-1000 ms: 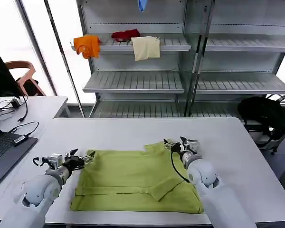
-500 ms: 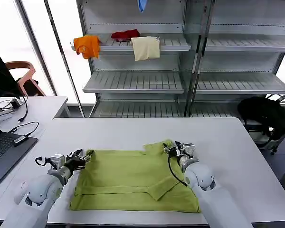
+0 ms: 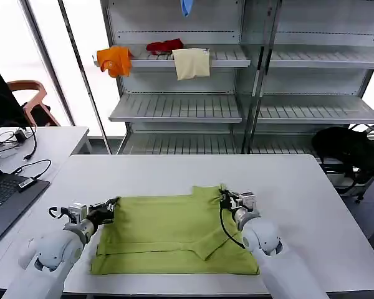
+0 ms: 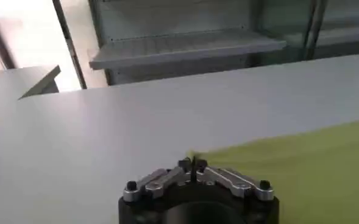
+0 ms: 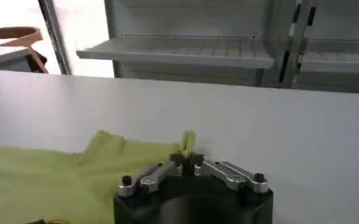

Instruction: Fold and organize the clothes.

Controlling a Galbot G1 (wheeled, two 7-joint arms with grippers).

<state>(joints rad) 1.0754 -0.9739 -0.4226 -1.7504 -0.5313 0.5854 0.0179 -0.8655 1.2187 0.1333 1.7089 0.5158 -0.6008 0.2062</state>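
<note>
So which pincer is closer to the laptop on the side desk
The left. The left pincer pinches the far-left corner of the green T-shirt, on the side nearest the laptop. The right pincer grips the shirt's far-right corner, well across the table.

Hidden under the pinching fingers [image 4: 192, 164]: the T-shirt [image 3: 174, 233] corners. Cut off by the head view's lower edge: both arms. Printed graphic turned out of sight. Cropped at left: laptop [image 3: 1, 202].

Lime-green T-shirt [image 3: 168, 233] lies flat on the white table, partly folded; a sleeve lies folded across its middle.
</note>
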